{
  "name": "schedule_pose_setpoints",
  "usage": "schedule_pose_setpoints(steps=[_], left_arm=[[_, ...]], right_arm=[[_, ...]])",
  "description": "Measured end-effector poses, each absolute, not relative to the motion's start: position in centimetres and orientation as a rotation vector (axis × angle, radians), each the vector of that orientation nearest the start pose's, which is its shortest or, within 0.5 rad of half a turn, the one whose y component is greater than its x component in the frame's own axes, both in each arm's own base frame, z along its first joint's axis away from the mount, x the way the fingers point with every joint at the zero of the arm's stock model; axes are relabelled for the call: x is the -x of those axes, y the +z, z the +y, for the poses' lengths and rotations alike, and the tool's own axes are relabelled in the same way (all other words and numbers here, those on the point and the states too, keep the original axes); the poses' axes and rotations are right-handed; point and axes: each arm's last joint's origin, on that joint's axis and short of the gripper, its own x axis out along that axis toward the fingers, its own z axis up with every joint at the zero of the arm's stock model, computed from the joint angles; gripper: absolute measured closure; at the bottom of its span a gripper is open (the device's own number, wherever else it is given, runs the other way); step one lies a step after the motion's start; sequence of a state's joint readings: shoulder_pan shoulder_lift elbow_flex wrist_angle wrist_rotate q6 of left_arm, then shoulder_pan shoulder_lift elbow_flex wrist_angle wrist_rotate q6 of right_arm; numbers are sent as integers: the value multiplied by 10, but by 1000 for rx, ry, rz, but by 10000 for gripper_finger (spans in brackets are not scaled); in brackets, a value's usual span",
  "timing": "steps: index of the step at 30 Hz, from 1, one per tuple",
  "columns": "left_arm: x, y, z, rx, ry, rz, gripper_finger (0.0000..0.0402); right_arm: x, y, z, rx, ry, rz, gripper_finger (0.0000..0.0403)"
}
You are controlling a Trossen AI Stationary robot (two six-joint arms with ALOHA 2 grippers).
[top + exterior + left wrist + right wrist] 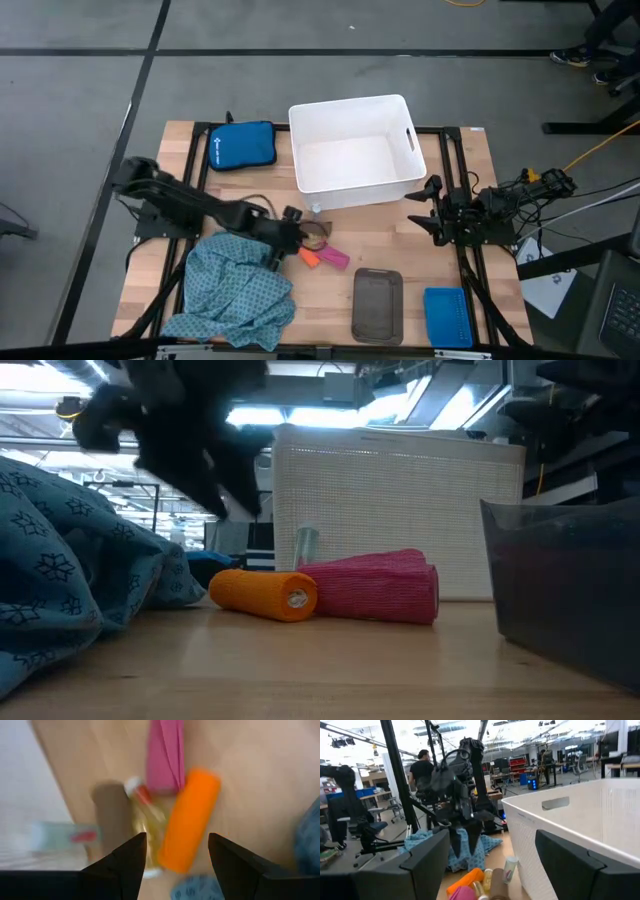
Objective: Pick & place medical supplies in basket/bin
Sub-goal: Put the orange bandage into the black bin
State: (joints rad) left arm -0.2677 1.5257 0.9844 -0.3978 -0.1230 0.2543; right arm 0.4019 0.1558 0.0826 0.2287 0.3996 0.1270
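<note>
A teal-blue dotted cloth (235, 295) lies crumpled at the table's near left. Beside it an orange roll (308, 259) and a pink roll (335, 258) lie side by side on the wood, also seen as the orange roll (265, 594) and the pink roll (375, 587). My left gripper (292, 240) hovers open just above them; its fingers stand apart over the orange roll (190, 820) and touch nothing. The white tub (355, 150) stands at the far middle. My right gripper (422, 210) waits open at the tub's right.
A small bottle (145, 815), a brown roll (107, 815) and a white tube (60, 834) lie between the rolls and the tub. A dark-grey tray (377, 305) and a blue ribbed basket (447, 317) sit near right. A royal-blue pouch (242, 145) lies far left.
</note>
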Motion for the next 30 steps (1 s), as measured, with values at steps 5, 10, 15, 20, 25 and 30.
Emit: schedule_pose_setpoints(steps=[5,10,15,20,25,30], left_arm=[[-315,193,-78,-476,-259,1088,191],[-327,171,-75,-501,-281,1141,192],[-332,158,-75,-524,-301,1165,192],[-333,157,-76,-526,-324,1157,199],[-333,161,-76,-527,-328,1147,236],[-338,169,-81,-524,-355,1121,291]], right_arm=[[-98,198,29,-198,11,-114,105],[-98,198,29,-198,11,-116,105],[-98,198,29,-198,11,-116,105],[-98,198,29,-197,10,-113,105],[-98,198,29,-197,10,-113,105],[-98,198,29,-197,10,-113,105]])
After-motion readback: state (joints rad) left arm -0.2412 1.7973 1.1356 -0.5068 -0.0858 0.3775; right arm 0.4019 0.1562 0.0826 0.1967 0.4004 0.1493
